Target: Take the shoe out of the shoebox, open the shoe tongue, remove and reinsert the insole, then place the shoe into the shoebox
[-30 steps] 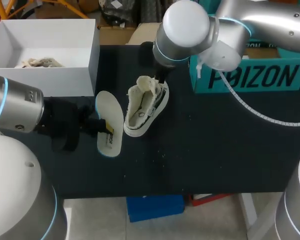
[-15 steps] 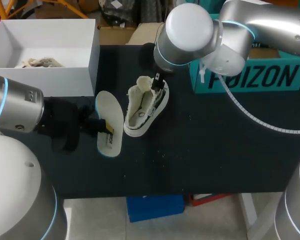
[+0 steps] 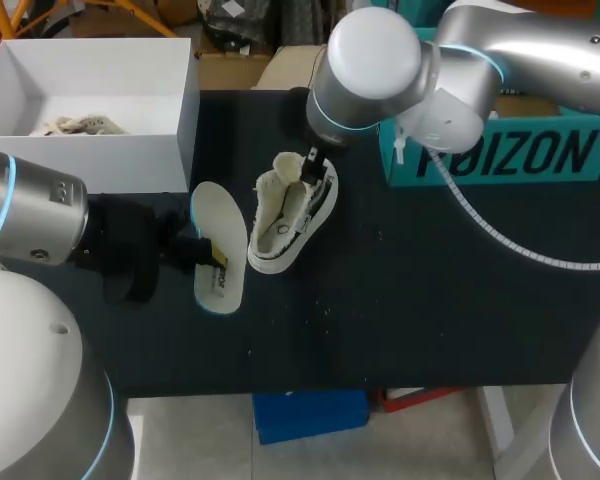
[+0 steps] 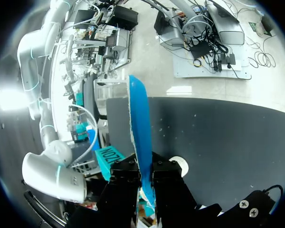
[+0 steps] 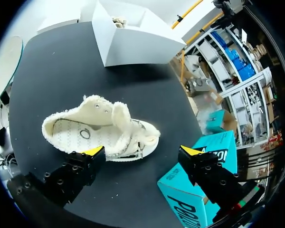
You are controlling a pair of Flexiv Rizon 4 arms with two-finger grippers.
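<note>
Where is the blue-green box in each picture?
Head view: teal box at the table's far right edge, partly under the right arm.
Left wrist view: teal box ahead of the left gripper, beside the insole it holds.
Right wrist view: teal box beside the shoe's toe, partly behind the right gripper.
Shared landmark: the black table.
</note>
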